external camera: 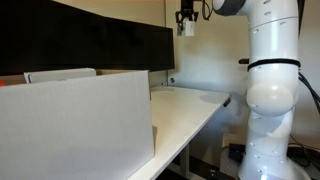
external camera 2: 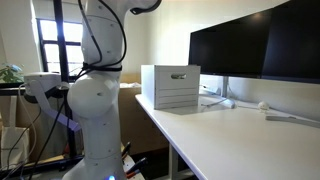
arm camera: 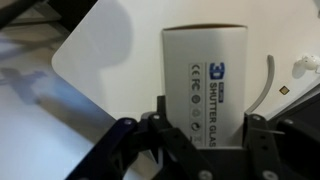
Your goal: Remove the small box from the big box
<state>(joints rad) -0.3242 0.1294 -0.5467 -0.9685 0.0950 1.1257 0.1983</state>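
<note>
The small box (arm camera: 205,75) bears the print "3D SHUTTER GLAS", partly hidden

**White boxes, black gripper**

Your small box (arm camera: 205,70) is white with print: a boxed blue "3D" mark, dark grey lettering and a row of round symbols. Your gripper (arm camera: 205,128) is black. In an exterior view the big box (external camera: 75,125) reads pale grey, the table (external camera: 195,112) white, the monitors (external camera: 95,45) black, the arm (external camera: 270,85) glossy white.
</note>
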